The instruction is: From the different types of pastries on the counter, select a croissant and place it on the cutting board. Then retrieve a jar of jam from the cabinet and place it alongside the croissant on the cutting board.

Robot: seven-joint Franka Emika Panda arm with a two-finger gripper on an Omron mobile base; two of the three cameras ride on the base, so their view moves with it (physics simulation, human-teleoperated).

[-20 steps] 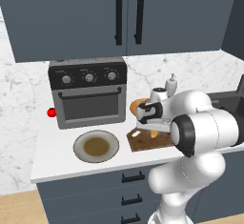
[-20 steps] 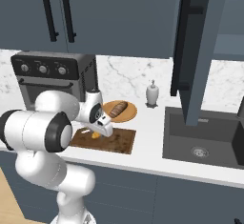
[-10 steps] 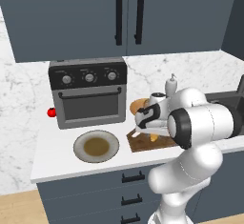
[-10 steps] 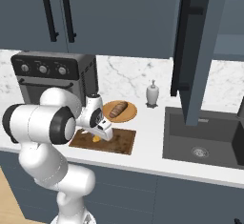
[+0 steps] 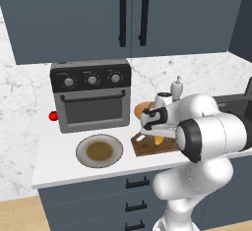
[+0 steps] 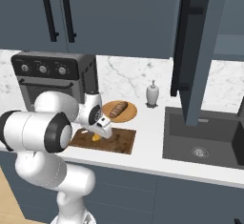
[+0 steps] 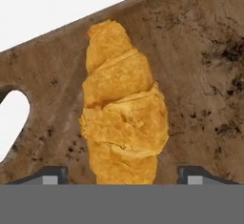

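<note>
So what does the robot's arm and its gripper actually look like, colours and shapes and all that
The arm is built of glossy white, rounded, bulbous segments with dark grey to black rings at the joints. Its thick white lower link curves up from the base. The two-finger gripper has a white hand body with dark panels, and small dark grey finger tips with paler square pads. No cables or lettering are visible.

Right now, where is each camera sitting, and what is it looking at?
Left base view: behind the arm on its left, looking forward and down at the counter; the white arm rises at lower right, gripper over the cutting board.
Right base view: behind on the right, same counter; arm at lower left.
Hand view: on the hand, looking down at the croissant between open finger tips.
Shared: all three show board and croissant.
</note>
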